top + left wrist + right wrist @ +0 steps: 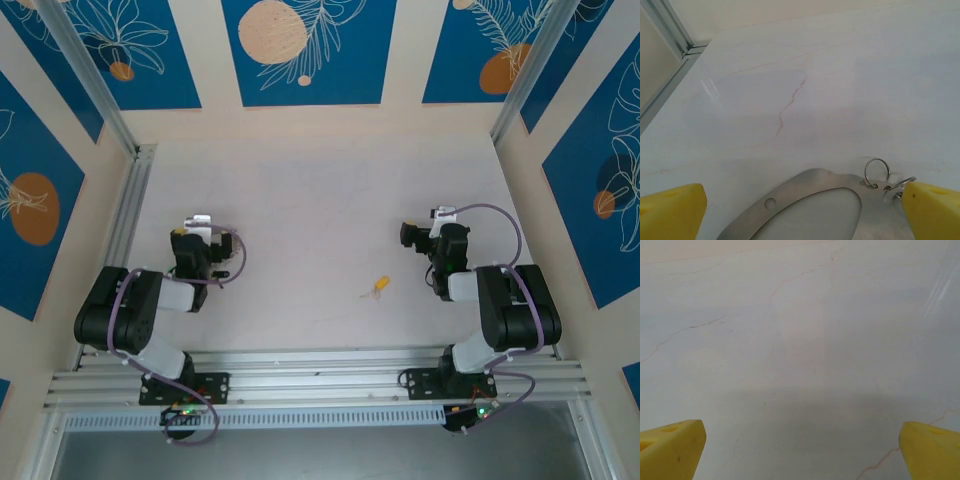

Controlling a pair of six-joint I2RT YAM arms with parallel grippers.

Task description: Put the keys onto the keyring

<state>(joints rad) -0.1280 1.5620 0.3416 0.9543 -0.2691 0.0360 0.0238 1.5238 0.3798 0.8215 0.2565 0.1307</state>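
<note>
Nearest the arm bases, between the two arms and closer to the right one, a yellow-tagged key point(378, 287) lies flat on the pale surface point(300, 190), well apart from both claws. Its long axis runs diagonally, with the yellow tag toward the far right and a thin silvery end toward the near left. I judge it light, stiff and low-lying, so the thicker plastic tag looks the best place to pinch; bare metal would likely slip. Farther out, the right claw point(802, 440) hangs spread wide with nothing between its yellow pads. The left claw point(805, 200) is spread just as wide, and the keyring point(810, 180) lies between its pads. It is a flat silvery oval band whose long axis runs pad to pad, with two small split rings point(876, 172) at its right end, just beside the right pad. Whether that pad touches it I cannot tell. It looks rigid, light and slick, best gripped across the band, away from the small rings.
</note>
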